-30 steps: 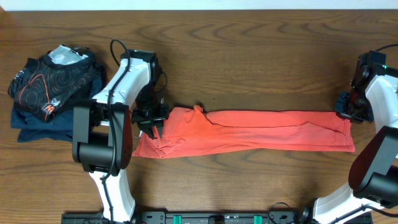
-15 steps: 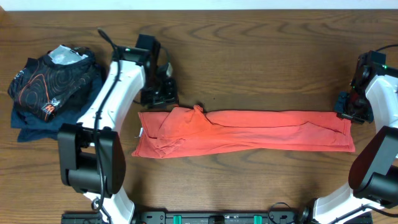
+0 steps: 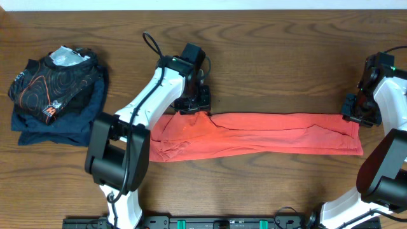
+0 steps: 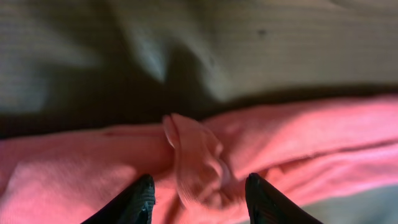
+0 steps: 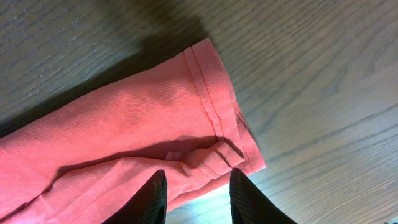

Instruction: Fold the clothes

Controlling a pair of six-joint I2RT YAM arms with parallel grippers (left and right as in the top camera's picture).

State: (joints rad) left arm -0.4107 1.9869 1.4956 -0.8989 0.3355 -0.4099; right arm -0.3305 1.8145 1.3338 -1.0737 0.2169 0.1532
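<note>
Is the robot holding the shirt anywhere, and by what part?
Nothing is held. The left gripper stands open around a bump in the shirt; the right gripper open over its hem.

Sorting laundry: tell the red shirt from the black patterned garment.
The red shirt lies stretched in a long band; the black garment sits bunched on a navy garment. The red shirt shows plain; the black garment bears orange contour lines. Both are cloth.

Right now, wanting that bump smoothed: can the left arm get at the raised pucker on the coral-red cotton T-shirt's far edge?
Probably yes: the left gripper hangs right over the pucker in the coral-red cotton T-shirt, fingers open either side.
</note>
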